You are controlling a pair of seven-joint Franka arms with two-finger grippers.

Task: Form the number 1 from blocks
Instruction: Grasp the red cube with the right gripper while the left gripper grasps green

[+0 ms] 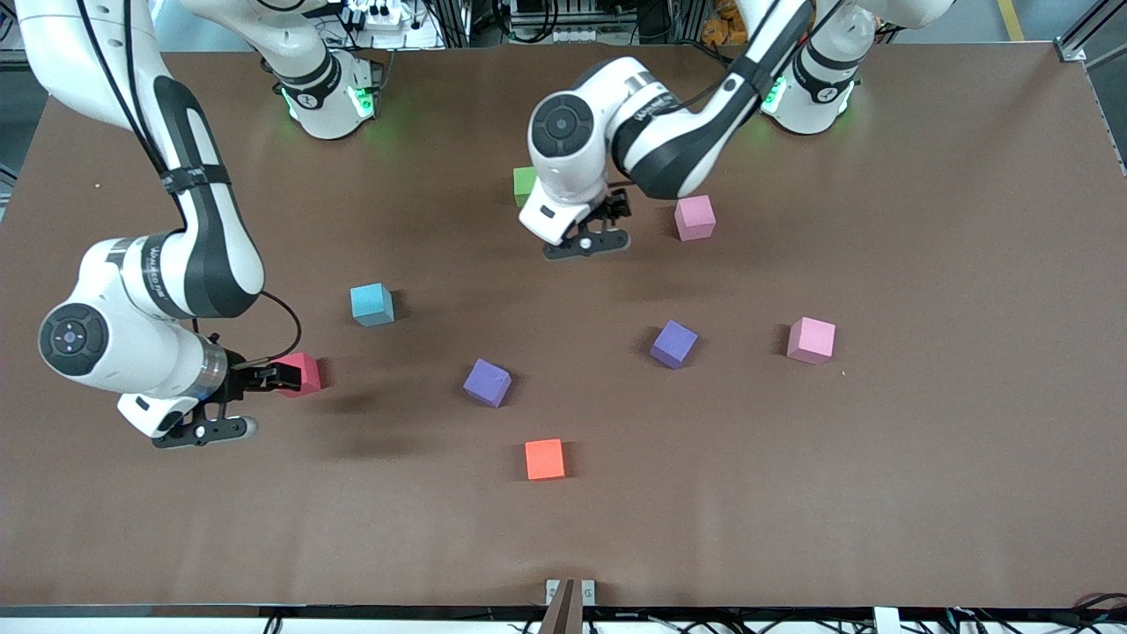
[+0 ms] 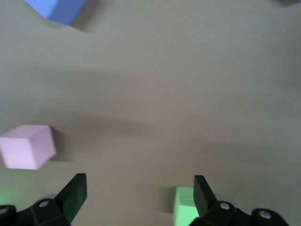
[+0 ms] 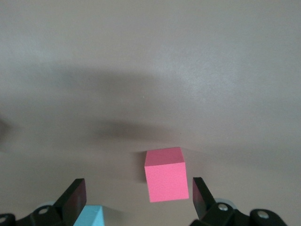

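Note:
Eight blocks lie scattered on the brown table (image 1: 924,440): green (image 1: 525,185), pink (image 1: 695,217), a second pink (image 1: 811,340), purple (image 1: 673,343), a second purple (image 1: 487,382), light blue (image 1: 371,304), red (image 1: 304,373) and orange (image 1: 544,459). My left gripper (image 1: 619,210) hangs open over bare table between the green and the first pink block. Its wrist view shows the green block (image 2: 186,205) by one finger, the pink block (image 2: 27,146) and the left gripper (image 2: 140,193) holding nothing. My right gripper (image 1: 280,377) is open at the red block (image 3: 165,175), which shows untouched between the fingers of the right gripper (image 3: 138,197).
The light blue block (image 3: 89,216) shows at the edge of the right wrist view. A purple block (image 2: 59,8) sits at the rim of the left wrist view. A small grey fixture (image 1: 570,592) sits at the table edge nearest the front camera.

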